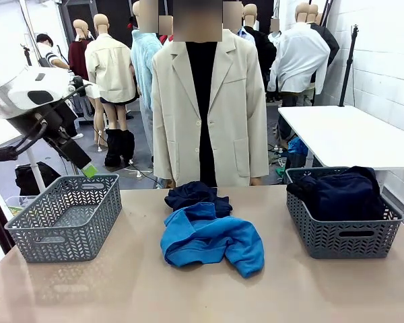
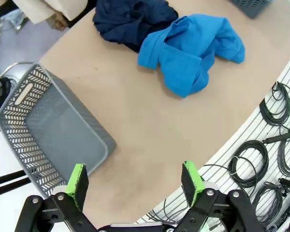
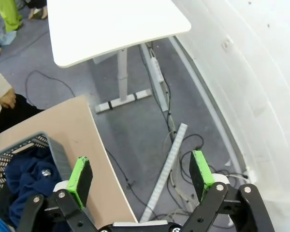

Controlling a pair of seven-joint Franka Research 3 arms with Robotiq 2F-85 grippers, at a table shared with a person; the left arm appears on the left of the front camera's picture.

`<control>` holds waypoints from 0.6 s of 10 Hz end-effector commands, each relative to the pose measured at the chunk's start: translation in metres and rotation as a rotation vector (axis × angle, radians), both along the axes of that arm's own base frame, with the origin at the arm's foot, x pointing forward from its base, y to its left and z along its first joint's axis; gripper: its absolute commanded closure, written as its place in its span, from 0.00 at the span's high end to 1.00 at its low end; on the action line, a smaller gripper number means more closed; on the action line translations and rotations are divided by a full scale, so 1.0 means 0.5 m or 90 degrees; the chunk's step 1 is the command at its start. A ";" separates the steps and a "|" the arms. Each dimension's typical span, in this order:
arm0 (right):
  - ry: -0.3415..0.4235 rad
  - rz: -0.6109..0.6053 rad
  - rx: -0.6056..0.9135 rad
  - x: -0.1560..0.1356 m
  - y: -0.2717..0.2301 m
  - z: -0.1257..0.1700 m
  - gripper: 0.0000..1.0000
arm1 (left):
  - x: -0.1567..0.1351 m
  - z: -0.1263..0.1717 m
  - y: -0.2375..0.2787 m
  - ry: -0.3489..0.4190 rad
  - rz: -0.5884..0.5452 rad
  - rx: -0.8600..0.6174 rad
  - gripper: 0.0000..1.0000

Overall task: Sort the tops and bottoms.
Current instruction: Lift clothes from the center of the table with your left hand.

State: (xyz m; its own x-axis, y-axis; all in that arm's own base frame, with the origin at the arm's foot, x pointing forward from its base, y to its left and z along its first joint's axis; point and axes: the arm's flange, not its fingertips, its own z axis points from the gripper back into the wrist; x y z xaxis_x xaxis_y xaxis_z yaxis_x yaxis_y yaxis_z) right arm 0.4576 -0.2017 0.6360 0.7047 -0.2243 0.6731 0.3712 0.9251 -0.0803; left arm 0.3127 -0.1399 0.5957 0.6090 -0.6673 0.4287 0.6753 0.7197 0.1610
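The blue top [image 1: 212, 237] is seen crumpled at the middle of the counter [image 1: 121, 282], between two grey baskets. Just beyond it, on the far side and touching it, a dark navy pair of bottoms [image 1: 192, 194] is bunched up, its near edge partly covered by the blue cloth. The left basket [image 1: 66, 217] is set by the left edge of the counter, well apart from the pile, with bare counter between them. The right basket [image 1: 340, 232] is filled with more dark bottoms [image 1: 340, 192], heaped above its rim; the number of pieces cannot be told.

The left pincer [image 2: 134, 183] is held raised over the left part of the counter, near the left basket, its jaws spread wide with nothing gripped. The right pincer [image 3: 141, 176] is likewise spread wide and empty, held beyond the right end of the counter above a grey floor [image 3: 135, 125] strewn with cables [image 3: 181, 166].

A person in a beige jacket [image 1: 209, 101] is stood at the far edge, directly behind the pile. A white table [image 1: 350, 134] is placed far right, behind the right basket.
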 end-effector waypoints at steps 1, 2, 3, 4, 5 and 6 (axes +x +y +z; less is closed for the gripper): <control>0.005 0.005 -0.006 -0.001 0.003 -0.004 1.00 | 0.023 -0.064 -0.052 0.032 -0.029 -0.027 1.00; 0.005 0.005 -0.006 -0.001 0.003 -0.004 1.00 | 0.056 -0.107 -0.076 0.063 -0.047 -0.035 1.00; 0.005 0.005 -0.006 -0.001 0.003 -0.004 1.00 | 0.082 -0.143 -0.102 0.084 -0.060 -0.044 1.00; 0.005 0.005 -0.006 -0.001 0.003 -0.004 1.00 | 0.105 -0.182 -0.125 0.109 -0.071 -0.045 1.00; 0.005 0.005 -0.006 -0.001 0.003 -0.004 1.00 | 0.118 -0.223 -0.154 0.120 -0.096 -0.020 1.00; 0.005 0.005 -0.006 -0.001 0.003 -0.004 1.00 | 0.132 -0.267 -0.183 0.118 -0.112 -0.007 1.00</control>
